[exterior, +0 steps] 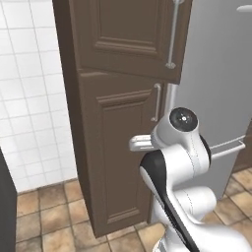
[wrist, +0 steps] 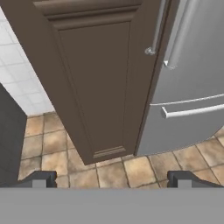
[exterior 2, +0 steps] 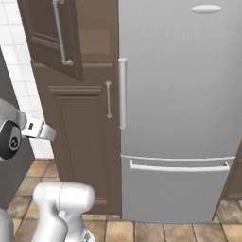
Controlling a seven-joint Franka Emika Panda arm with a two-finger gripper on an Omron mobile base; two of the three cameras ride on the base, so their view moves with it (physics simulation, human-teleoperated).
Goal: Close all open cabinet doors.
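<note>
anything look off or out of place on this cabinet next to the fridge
Yes: the upper cabinet door stands ajar, swung out from the cabinet face, while the lower cabinet door below it sits flush and shut. The grey refrigerator beside them looks closed.

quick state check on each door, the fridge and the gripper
upper cabinet door: ajar, swung out from the cabinet front
lower cabinet door: shut, flush
refrigerator door: shut
freezer drawer: shut
gripper: open, holding nothing, clear of the doors
</note>
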